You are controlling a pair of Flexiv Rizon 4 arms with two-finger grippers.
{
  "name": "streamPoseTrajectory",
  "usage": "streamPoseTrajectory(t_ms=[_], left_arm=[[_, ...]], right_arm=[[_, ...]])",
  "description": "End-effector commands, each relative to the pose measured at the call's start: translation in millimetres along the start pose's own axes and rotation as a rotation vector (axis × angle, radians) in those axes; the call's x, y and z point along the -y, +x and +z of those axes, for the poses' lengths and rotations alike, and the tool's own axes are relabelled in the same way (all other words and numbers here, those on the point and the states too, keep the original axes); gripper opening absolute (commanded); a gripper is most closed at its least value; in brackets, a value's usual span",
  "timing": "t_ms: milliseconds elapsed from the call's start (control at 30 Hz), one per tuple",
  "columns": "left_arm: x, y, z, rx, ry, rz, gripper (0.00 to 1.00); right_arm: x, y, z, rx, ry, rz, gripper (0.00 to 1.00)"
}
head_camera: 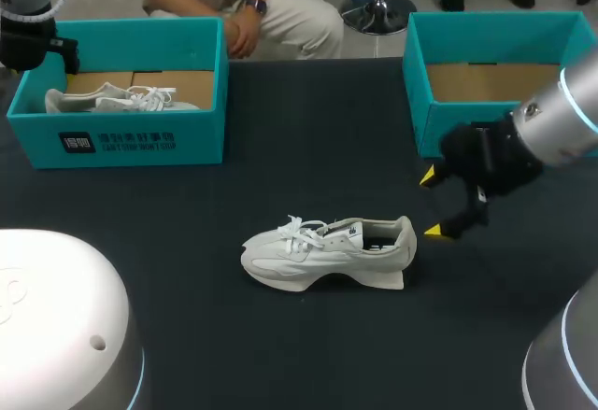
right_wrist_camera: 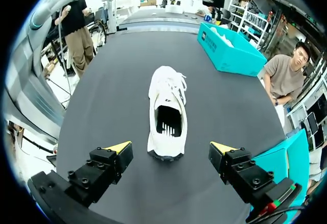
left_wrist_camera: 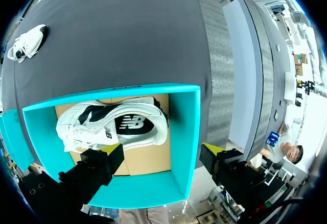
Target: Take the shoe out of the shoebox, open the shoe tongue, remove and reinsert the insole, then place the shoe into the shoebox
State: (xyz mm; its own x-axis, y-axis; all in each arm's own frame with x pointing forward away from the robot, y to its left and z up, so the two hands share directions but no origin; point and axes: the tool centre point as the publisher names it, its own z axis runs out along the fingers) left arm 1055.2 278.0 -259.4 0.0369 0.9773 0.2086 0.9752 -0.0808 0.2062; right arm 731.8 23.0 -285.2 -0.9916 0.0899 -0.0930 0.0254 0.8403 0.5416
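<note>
Shoe (head_camera: pixel 327 251): out of its box, upright on its sole on the counter (head_camera: pixel 280 354), mid-scene, well apart from both boxes. Long axis left to right: toe left, heel right, opening facing up. Nearer by far: right gripper (head_camera: pixel 431 204), just right of the heel, near but not touching, well above the counter, yellow tips spread wide, nothing held. Along its own fingers: heel nearest, straight ahead and centred between the tips, toe pointing away, so already lined up with the shoe's length. Comes in from the right, wrist turned so that the fingers point left at the heel. Behind that arm, far right: right shoebox (head_camera: pixel 495 74), bare cardboard floor, nothing in it. Far left: left gripper (left_wrist_camera: pixel 163 150), hanging over the left shoebox (head_camera: pixel 121 139), fingers wide and empty, looking down on a second shoe (left_wrist_camera: pixel 112 124) inside; well apart from the shoe on the counter. Step in hand, by judgement: tongue and insole work, with the taking-out done. Next move likely a short advance leftward onto the heel collar, for a pinch or a steadying hold; a long crossing needed before the left arm could help at the laces. Risk: a light shoe sliding toeward if pushed at the heel rather than gripped from two sides.
</note>
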Motion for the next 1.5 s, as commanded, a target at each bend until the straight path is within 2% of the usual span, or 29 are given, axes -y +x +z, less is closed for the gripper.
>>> streamPoseTrajectory(t_ms=[33, 367, 467, 667, 1067, 1200, 1500], left_arm=[[0.4, 0.3, 0.0, 0.000, -0.001, 0.001, 1.00], [0.4, 0.3, 0.0, 0.000, -0.001, 0.001, 1.00], [0.4, 0.3, 0.0, 0.000, -0.001, 0.001, 1.00], [0.4, 0.3, 0.0, 0.000, -0.001, 0.001, 1.00], [0.4, 0.3, 0.0, 0.000, -0.001, 0.001, 1.00], [0.4, 0.3, 0.0, 0.000, -0.001, 0.001, 1.00], [0.4, 0.3, 0.0, 0.000, -0.001, 0.001, 1.00]], right_arm=[[2.5, 5.0, -1.0, 0.011, -0.011, -0.001, 1.00], [2.5, 5.0, -1.0, 0.011, -0.011, -0.001, 1.00], [10.9, 2.3, 2.6, -0.005, -0.125, 0.012, 1.00], [22.3, -1.2, 13.4, -0.040, -0.252, 0.027, 1.00], [57.9, -1.7, 18.1, -0.013, -0.581, -0.054, 1.00], [65.9, -0.2, 20.3, -0.027, -0.623, -0.074, 1.00], [81.8, 1.2, 30.5, -0.020, -0.606, -0.027, 1.00]])
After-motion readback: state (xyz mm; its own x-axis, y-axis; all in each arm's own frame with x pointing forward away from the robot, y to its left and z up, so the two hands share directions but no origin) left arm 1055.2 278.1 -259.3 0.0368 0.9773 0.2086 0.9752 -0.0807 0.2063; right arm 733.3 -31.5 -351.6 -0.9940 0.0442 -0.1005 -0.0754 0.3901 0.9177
